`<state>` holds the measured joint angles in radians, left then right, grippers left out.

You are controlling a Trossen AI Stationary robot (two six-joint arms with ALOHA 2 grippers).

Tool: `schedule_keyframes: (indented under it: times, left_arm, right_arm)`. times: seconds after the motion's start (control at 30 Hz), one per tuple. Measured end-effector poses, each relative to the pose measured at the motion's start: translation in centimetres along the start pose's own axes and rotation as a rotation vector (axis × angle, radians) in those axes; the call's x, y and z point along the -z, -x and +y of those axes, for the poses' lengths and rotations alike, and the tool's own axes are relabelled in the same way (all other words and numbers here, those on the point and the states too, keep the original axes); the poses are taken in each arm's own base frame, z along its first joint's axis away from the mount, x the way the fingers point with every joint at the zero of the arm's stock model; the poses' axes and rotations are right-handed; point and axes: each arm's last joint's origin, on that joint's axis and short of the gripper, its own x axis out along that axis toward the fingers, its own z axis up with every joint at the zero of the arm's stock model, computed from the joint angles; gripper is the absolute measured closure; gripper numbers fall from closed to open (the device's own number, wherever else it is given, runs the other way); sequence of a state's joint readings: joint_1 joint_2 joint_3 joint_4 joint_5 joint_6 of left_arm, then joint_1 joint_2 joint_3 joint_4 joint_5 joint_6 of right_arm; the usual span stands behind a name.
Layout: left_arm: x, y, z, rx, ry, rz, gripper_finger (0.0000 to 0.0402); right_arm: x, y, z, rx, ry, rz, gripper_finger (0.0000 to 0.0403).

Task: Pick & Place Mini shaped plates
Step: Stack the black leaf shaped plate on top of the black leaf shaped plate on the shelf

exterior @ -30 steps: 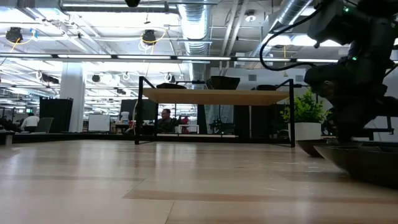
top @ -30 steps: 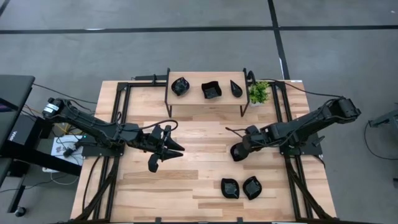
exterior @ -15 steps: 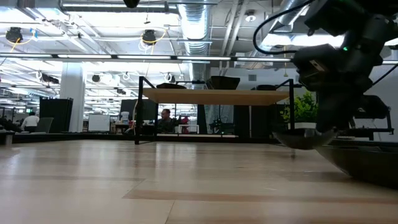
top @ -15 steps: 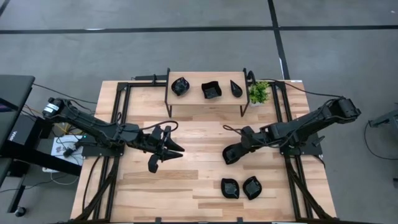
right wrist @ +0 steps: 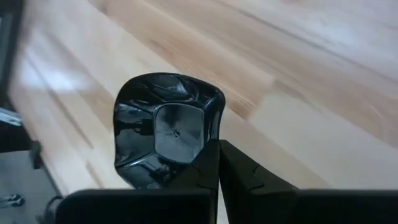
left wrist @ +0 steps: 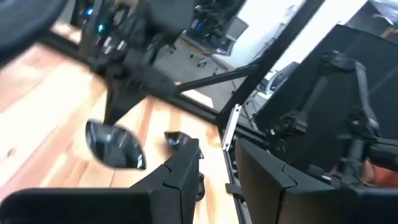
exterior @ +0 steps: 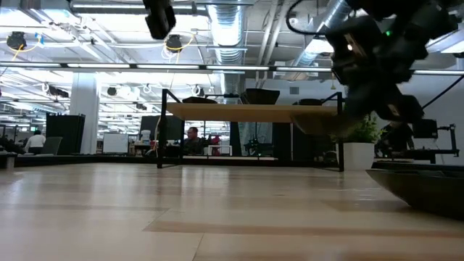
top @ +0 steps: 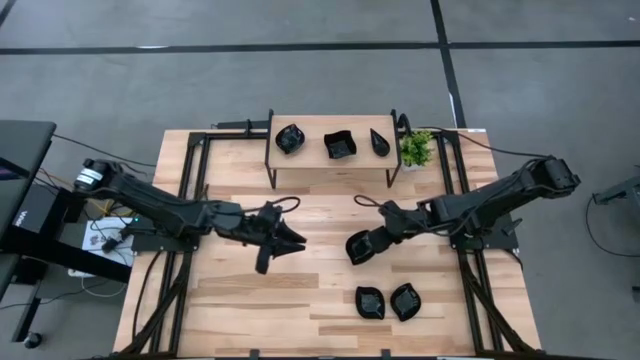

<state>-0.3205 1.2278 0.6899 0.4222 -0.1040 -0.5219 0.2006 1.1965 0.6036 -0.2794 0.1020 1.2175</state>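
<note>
My right gripper [top: 372, 241] is shut on a glossy black squarish mini plate [right wrist: 165, 137] and holds it above the middle of the table; the low view shows that plate [exterior: 322, 125] in the air. My left gripper [top: 283, 250] hovers open to the plate's left, with nothing between its fingers [left wrist: 180, 177]. Two more black plates [top: 370, 302] [top: 405, 301] lie flat on the table near its front edge. Three others [top: 290, 138] [top: 340, 145] [top: 380, 142] sit on a small raised shelf [top: 330, 128] at the back. My right gripper pinches the plate's rim [right wrist: 208, 146] between its two fingers, on the side nearest the arm. The fingers slant downward from the table's right. The plate is lifted clear of the table and juts out ahead of the fingertips, hollow side toward the wrist camera.
A small green potted plant [top: 416, 148] stands right of the shelf. Black frame rails [top: 195, 180] run along both sides of the table. Bare wood lies between the grippers and toward the front left. A near plate [exterior: 424, 187] fills the low view's right corner.
My right gripper has lifted the plate off the table and carried it toward the table's left, tipping upward as it went. My left gripper has moved toward the table's right and sunk a little, rolling slightly.
</note>
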Motion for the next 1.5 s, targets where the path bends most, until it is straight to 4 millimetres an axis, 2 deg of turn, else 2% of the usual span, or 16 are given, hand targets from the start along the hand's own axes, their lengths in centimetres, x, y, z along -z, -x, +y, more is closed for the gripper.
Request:
schedule_keyframes:
  times: [0.3, 0.43, 0.6, 0.87, 1.13, 1.5]
  left_arm:
    - [1.7, -1.6, 1.3, -0.057, 0.053, 0.064, 0.0295]
    - [1.7, -1.7, 1.3, -0.059, 0.077, 0.064, 0.0295]
    - [1.3, -1.7, 2.0, -0.086, 0.219, 0.046, 0.0293]
    - [0.9, -1.9, 3.1, -0.129, 0.340, 0.020, 0.0252]
    - [2.0, -3.1, 4.9, -0.208, 0.506, 0.029, 0.0204]
    - [2.8, -4.5, 5.5, -0.197, 0.617, -0.044, 0.0196]
  right_arm:
    - [-2.3, 1.6, 2.9, -0.090, 0.084, -0.071, 0.0402]
    - [-3.4, 2.5, 4.3, -0.135, 0.135, -0.106, 0.0402]
    - [-4.3, 3.5, 5.6, -0.173, 0.185, -0.145, 0.0402]
    - [-4.7, 3.8, 5.9, -0.178, 0.198, -0.161, 0.0402]
    - [-4.7, 3.8, 5.9, -0.177, 0.197, -0.163, 0.0402]
    - [-4.5, 3.6, 5.4, -0.127, 0.198, -0.139, 0.0403]
